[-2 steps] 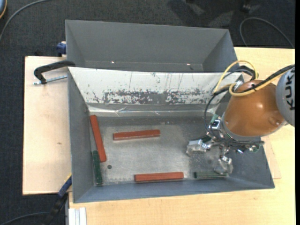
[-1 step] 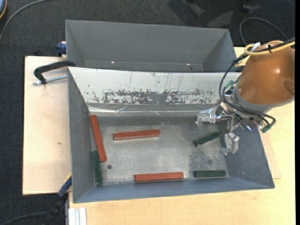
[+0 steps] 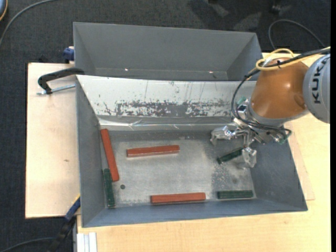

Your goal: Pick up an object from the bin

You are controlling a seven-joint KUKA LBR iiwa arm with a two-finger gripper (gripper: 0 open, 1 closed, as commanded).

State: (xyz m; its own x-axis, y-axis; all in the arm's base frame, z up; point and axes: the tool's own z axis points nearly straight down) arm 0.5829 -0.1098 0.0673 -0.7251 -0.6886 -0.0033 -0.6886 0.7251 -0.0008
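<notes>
**binwatcher:** where's the gripper [image 3: 237,145] at rn?

**kuka_fan:** right side of the bin [image 3: 157,51], low over the floor, w/ the orange wrist cover [image 3: 275,93] above it. a short dark green bar [image 3: 229,156] sits tilted right at the gripper, its right end up against the metal

**binwatcher:** clamped on it or open?

**kuka_fan:** can't tell tbh. the bar's right there, but idk if it's held or just lying on the floor

**binwatcher:** anything else close by?

**kuka_fan:** a second green bar [image 3: 234,195] by the front wall, near the gripper but apart from it. rest is well apart: a red-brown bar [image 3: 153,151] mid-floor, a front red-brown bar [image 3: 178,197], and a left red-brown bar [image 3: 109,154] along the left wall w/ a third green bar [image 3: 108,188] just beside its front end
</notes>
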